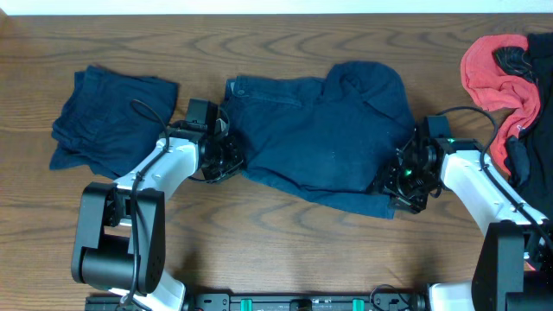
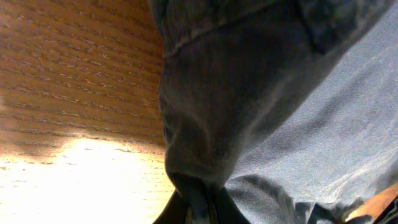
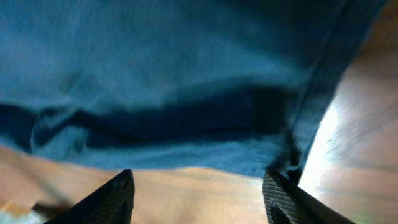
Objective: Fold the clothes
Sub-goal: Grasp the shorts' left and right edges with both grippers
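Note:
Dark blue shorts (image 1: 320, 138) lie spread across the middle of the wooden table. My left gripper (image 1: 226, 157) is at their left edge and is shut on a pinch of the fabric (image 2: 199, 124); the left wrist view shows the cloth bunched between the fingertips (image 2: 200, 208). My right gripper (image 1: 399, 181) is at the shorts' lower right corner. Its fingers (image 3: 199, 193) are spread wide with bare table between them, and the hem (image 3: 186, 93) lies just beyond the tips.
A folded dark blue garment (image 1: 104, 121) lies at the far left. A pile of clothes with a red piece (image 1: 497, 73) and dark pieces (image 1: 536, 130) sits at the right edge. The table's front strip (image 1: 285, 250) shows bare wood.

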{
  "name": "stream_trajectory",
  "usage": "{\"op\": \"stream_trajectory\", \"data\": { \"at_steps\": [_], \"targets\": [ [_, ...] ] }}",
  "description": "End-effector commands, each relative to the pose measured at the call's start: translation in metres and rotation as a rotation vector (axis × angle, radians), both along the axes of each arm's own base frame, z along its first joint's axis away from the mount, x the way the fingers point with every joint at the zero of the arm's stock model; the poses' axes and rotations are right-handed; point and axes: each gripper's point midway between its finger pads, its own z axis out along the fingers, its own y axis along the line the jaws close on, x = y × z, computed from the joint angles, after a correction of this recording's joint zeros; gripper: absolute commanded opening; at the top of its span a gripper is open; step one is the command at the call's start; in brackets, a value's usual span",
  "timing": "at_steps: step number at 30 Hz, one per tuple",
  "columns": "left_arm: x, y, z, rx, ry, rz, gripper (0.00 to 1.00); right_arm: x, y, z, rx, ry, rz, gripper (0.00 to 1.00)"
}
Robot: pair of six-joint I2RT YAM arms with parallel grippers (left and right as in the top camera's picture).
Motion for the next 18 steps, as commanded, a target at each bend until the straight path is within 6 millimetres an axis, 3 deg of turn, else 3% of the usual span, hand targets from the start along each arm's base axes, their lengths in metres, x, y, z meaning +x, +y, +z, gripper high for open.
{"op": "stream_trajectory", "data": {
  "at_steps": [1,4,7,9,12,15,18],
  "targets": [
    [-0.003,0.002,0.0,0.014,0.001,-0.002,0.06,-0.001,-0.008,-0.005,-0.062,0.018,-0.046,0.63],
    [-0.003,0.002,0.0,0.014,0.001,-0.002,0.06,-0.009,-0.008,-0.004,-0.064,0.086,-0.132,0.63],
    [-0.003,0.002,0.0,0.014,0.001,-0.002,0.06,-0.016,0.006,0.002,0.016,0.144,-0.172,0.65],
    [-0.003,0.002,0.0,0.014,0.001,-0.002,0.06,-0.02,0.021,0.01,0.107,0.192,-0.212,0.73],
    [-0.003,0.002,0.0,0.014,0.001,-0.002,0.06,-0.021,0.038,0.022,0.22,0.253,-0.276,0.62],
    [-0.003,0.002,0.0,0.014,0.001,-0.002,0.06,-0.019,0.035,0.019,0.187,0.296,-0.378,0.67],
    [-0.003,0.002,0.0,0.014,0.001,-0.002,0.06,-0.015,0.019,0.009,0.071,0.31,-0.499,0.66]
  ]
}}
